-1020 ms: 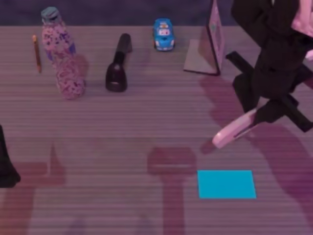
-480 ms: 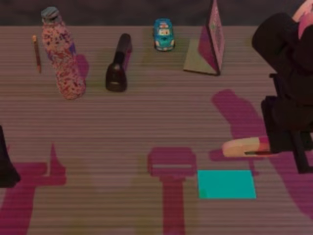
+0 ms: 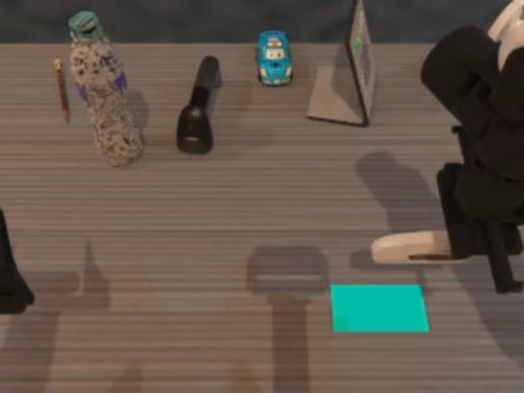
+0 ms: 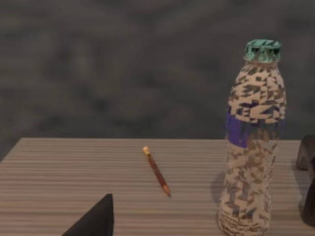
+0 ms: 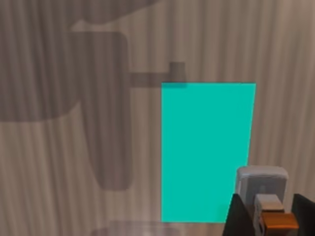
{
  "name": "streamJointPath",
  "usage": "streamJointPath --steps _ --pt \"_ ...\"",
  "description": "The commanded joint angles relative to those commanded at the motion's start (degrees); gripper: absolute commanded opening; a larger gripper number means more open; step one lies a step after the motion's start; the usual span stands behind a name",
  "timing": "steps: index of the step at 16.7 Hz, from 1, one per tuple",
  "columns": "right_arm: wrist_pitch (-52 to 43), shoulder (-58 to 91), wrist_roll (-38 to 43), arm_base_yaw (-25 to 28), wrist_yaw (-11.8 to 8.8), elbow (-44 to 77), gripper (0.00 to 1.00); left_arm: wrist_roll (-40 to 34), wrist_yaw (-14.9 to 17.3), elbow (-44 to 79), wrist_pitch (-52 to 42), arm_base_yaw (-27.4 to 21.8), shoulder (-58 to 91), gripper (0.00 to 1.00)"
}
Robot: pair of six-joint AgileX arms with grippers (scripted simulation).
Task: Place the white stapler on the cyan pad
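The white stapler [image 3: 408, 246] hangs level, lengthwise left to right, with my right gripper [image 3: 458, 246] shut on its right end. It is just beyond the far edge of the cyan pad [image 3: 379, 308], over the pad's right half, and apart from it. In the right wrist view the stapler's grey-white end [image 5: 262, 183] sits between the dark fingers [image 5: 237, 217] of my right gripper [image 5: 268, 219], beside the pad [image 5: 206, 147]. My left gripper [image 3: 10, 282] is parked at the table's left edge.
Along the back stand a patterned bottle [image 3: 105, 94], a pencil [image 3: 60, 88], a black scanner [image 3: 198, 106], a blue toy car [image 3: 274, 56] and a grey upright stand [image 3: 348, 74]. The left wrist view shows the bottle [image 4: 252, 142] and pencil [image 4: 156, 170].
My right gripper swung the stapler from tilted to level and carried it down-right, nearer the pad's far edge. The left arm has not moved.
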Motion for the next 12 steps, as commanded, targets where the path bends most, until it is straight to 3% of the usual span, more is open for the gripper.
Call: streamJointPath --steps 8,12 --pt "18.77 8.37 3.07 3.01 0.11 -9.83 0.00 0.00 0.00 0.00 0.00 0.00 0.00 1.00" --pt "20.44 9.33 3.47 3.39 0.13 -10.92 0.00 0.00 0.00 0.00 0.00 0.00 0.00 1.00"
